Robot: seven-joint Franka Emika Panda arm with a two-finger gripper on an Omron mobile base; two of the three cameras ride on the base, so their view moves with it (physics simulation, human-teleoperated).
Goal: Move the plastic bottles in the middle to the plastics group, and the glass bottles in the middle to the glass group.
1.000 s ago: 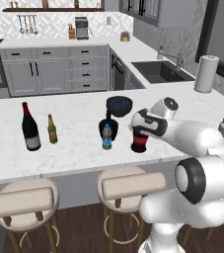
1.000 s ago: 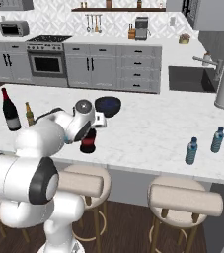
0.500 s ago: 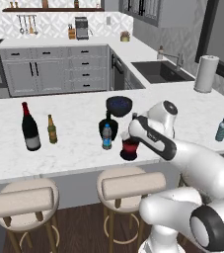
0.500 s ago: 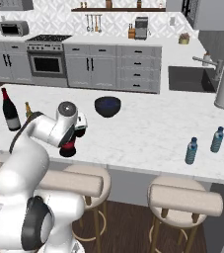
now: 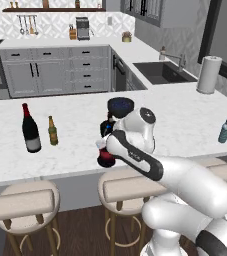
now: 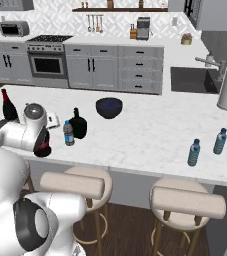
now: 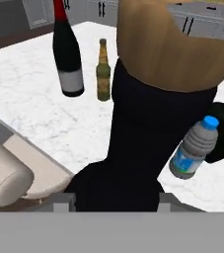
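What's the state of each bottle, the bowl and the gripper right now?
red-label bottle: held in the gripper, near counter's front edge
gripper: shut on it
black bottle: upright, middle
small water bottle: upright beside it
wine bottle: upright
amber bottle: upright
blue bowl: right side up

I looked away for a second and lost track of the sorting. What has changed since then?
The gripper, shut on the red-label dark bottle, has carried it along the counter toward the wine bottle and amber bottle. The black squat bottle, small water bottle, blue bowl and the two water bottles on the other side stayed put.
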